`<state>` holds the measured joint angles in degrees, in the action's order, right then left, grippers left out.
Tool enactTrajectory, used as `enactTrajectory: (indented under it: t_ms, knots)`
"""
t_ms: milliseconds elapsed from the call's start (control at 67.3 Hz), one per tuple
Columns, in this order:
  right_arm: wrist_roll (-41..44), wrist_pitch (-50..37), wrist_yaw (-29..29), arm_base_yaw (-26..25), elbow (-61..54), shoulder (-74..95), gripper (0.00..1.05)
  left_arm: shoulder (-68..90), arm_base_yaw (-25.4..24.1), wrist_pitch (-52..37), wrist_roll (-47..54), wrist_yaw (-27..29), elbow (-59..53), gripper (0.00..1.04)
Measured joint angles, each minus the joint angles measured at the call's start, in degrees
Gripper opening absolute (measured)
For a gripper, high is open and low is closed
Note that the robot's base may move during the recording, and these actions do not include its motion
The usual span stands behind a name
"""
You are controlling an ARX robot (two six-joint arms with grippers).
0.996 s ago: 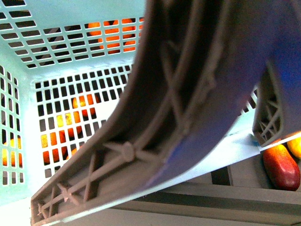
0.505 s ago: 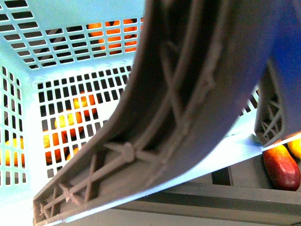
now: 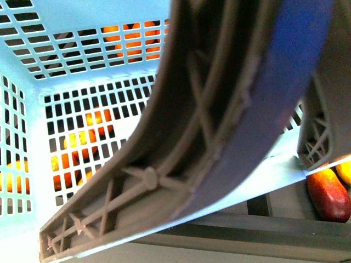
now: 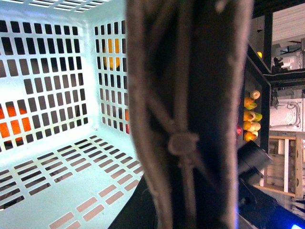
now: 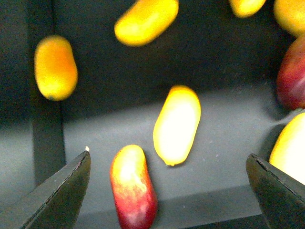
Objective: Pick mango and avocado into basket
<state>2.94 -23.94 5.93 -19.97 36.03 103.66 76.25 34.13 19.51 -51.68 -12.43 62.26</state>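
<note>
Lying flat on a dark matte surface (image 5: pixel 228 143), the mango (image 5: pixel 176 125) sat directly under the right gripper (image 5: pixel 167 157), whose black wedge-shaped fingers (image 5: pixel 62 191) stood spread wide to either side of it, probably lined up for a descent. Its skin was smooth and glossy yellow, its shape a long oval. A red-and-yellow fruit (image 5: pixel 133 186) lay just beside it. No avocado showed. The basket (image 4: pixel 47 167), slotted turquoise plastic, was bare inside. Its ribbed brown-grey handle (image 4: pixel 190 119) crowded the left wrist camera, so it was likely being carried, though I cannot tell the left gripper's state.
</note>
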Motion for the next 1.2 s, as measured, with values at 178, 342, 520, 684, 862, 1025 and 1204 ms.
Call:
enactTrajectory:
  t_ms: [178,342,520,684,862,1025,1204]
  knots:
    - [5.4,2.9,-1.1,0.1,8.7,13.2,0.96,0.0,0.0,0.0,0.0,0.0,0.0,0.05]
    - [7.4,7.5,-2.3,0.5,18.6,23.4,0.96,0.0,0.0,0.0,0.0,0.0,0.0,0.05]
    - [7.3,11.5,-3.5,2.0,26.6,30.1,0.96,0.0,0.0,0.0,0.0,0.0,0.0,0.05]
    - [5.7,13.7,-3.8,2.4,30.7,33.9,0.96,0.0,0.0,0.0,0.0,0.0,0.0,0.05]
    - [2.6,15.8,-4.4,2.5,34.7,37.0,0.96,0.0,0.0,0.0,0.0,0.0,0.0,0.05]
    - [0.1,16.9,-4.4,2.6,37.3,38.8,0.96,0.0,0.0,0.0,0.0,0.0,0.0,0.05]
    - [-2.9,18.7,-4.2,2.7,40.6,40.7,0.96,0.0,0.0,0.0,0.0,0.0,0.0,0.05]
